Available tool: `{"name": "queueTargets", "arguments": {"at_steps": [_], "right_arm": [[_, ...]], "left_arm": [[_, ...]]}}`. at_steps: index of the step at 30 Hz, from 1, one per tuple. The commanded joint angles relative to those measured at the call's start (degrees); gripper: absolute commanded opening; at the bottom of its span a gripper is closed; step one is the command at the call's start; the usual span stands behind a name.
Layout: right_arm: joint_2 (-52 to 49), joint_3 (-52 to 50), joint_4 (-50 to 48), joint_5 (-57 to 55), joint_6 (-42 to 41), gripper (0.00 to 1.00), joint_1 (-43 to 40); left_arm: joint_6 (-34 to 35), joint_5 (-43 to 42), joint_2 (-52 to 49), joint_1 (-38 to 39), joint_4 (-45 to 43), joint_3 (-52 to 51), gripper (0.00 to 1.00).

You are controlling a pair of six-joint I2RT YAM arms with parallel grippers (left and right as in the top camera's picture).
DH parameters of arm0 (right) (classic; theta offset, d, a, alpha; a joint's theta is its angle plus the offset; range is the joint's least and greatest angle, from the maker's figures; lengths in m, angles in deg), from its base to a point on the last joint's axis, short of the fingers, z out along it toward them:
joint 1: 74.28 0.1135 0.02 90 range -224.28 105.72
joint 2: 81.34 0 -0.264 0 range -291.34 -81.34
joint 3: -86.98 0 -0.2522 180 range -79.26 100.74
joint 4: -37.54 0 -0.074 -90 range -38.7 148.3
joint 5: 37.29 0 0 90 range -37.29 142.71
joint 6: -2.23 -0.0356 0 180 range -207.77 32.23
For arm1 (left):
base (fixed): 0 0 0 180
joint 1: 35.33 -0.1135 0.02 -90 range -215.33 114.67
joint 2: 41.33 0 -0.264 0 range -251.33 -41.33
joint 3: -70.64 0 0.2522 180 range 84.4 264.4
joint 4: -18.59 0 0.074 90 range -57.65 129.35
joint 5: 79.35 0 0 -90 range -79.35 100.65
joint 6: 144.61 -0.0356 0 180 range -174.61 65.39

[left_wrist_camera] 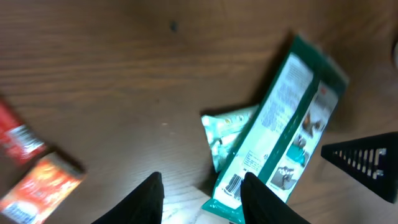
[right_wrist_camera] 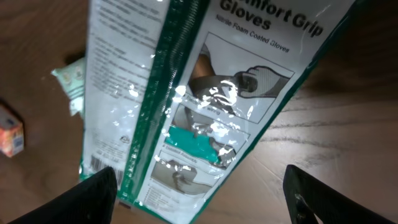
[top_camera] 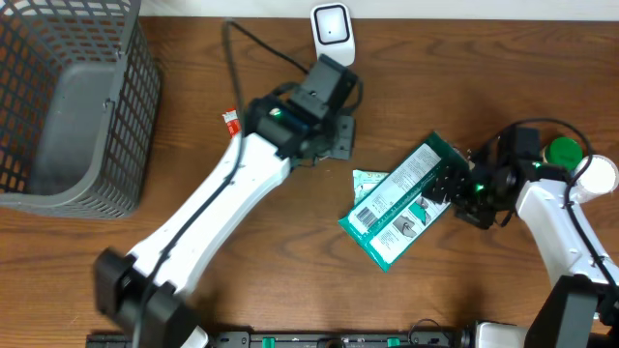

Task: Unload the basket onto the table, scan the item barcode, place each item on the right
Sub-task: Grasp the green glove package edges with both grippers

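Note:
A green and white glove package (top_camera: 401, 200) lies on the wooden table, printed back up, its barcode (top_camera: 360, 215) at the lower left end. The white scanner (top_camera: 332, 29) stands at the table's far edge. My left gripper (top_camera: 334, 135) hangs high between scanner and package. Its black fingers (left_wrist_camera: 149, 199) stand apart with table and the package's lower end showing between them, and the barcode (left_wrist_camera: 233, 185) shows beside the right finger. My right gripper (right_wrist_camera: 200, 177) is open wide just over the package (right_wrist_camera: 205, 93) near its right end (top_camera: 455, 188), a finger on either side.
A pale green packet (top_camera: 368, 180) lies partly under the package. A grey basket (top_camera: 68, 97) fills the far left corner. A small red item (top_camera: 230, 120) lies left of my left gripper, an orange box (left_wrist_camera: 46, 180) nearby. Green and white containers (top_camera: 580, 159) stand at the right edge.

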Motion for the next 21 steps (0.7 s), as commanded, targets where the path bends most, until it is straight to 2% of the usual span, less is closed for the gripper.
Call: {"name": "queueTargets", "arguments": {"at_steps": [1,3,7,11,21], "right_arm": [[0.09,-3.43,-2.51,-0.46,-4.79,0.81,0.44],[0.09,-5.79,-4.74,-0.46,-6.73,0.81,0.44],[0.09,-10.08,-9.18,-0.39,-8.31,0.81,0.44],[0.09,-13.05,-13.73,0.04,-8.28,0.8,0.44],[0.09,-15.63,-16.96,0.35,-8.24,0.74,0.44]], "left_arm": [[-4.9,-7.87,-6.67,0.61,-1.57,-0.87,0.41],[-5.2,-10.86,-9.88,1.07,-2.69,-0.87,0.4],[-13.09,-18.67,-14.38,2.58,-4.24,-0.87,0.39],[-14.56,-14.38,-17.42,3.98,-6.19,-0.87,0.39],[-14.58,-15.34,-23.67,4.76,-7.52,-0.87,0.39]]}}
